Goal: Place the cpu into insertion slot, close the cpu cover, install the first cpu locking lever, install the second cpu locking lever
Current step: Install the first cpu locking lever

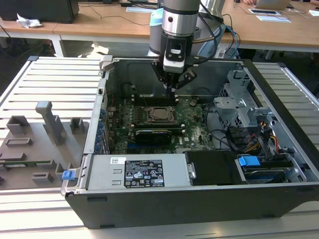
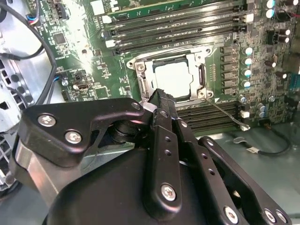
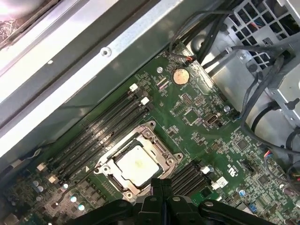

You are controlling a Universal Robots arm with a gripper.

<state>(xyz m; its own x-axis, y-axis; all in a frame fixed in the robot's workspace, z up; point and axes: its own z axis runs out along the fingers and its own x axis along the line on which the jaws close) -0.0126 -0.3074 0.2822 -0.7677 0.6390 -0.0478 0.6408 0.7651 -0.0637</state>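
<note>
Silver-grey chip point(image 2: 171, 77) sits in the socket point(image 2: 200, 76) with the metal frame point(image 2: 142, 77) flat around it, just beyond the tips of the fingers point(image 2: 163, 99), which are pressed together and grip nothing.

My arm point(image 1: 178, 17) is a thick round tube of silver-grey metal, with a light blue cap point(image 1: 156, 20) on one joint and black cables point(image 1: 215, 30) beside it. My gripper point(image 1: 172, 89) is matte black: flat link bars joined by shiny silver screws point(image 2: 47, 120), and a pale front plate point(image 1: 174, 52) above them.
</note>
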